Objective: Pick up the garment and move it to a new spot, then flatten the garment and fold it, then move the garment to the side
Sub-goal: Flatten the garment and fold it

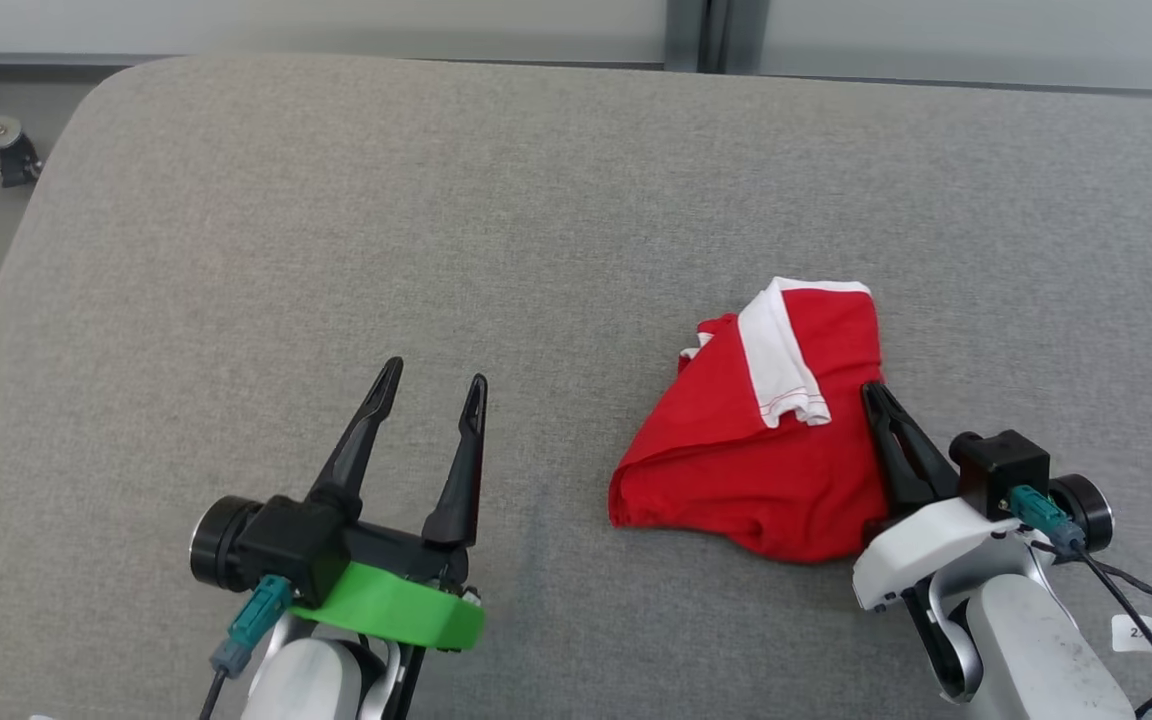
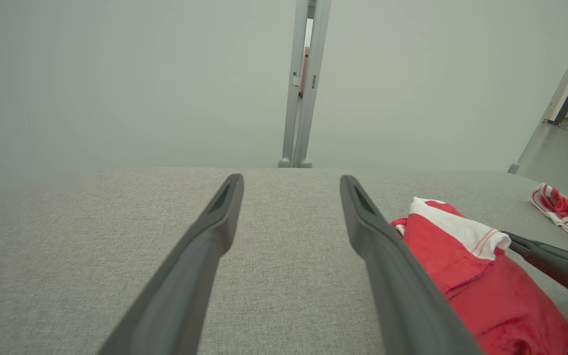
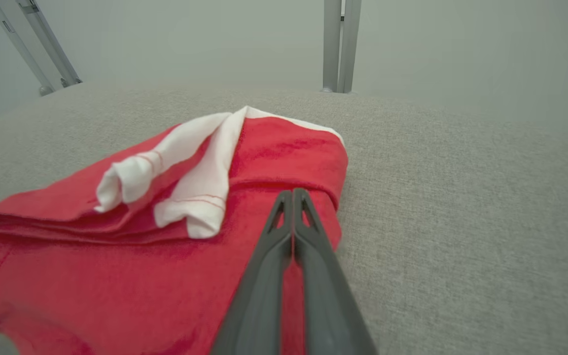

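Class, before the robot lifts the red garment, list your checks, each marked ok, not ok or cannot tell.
1. The right gripper is shut at the red garment's right edge: ok.
2. Fabric caught between its fingers: cannot tell.
3. The left gripper is open, apart from the garment: ok.
4. Room on the grey surface for a new spot: ok.
5. The striped garment at far right lies apart: ok.
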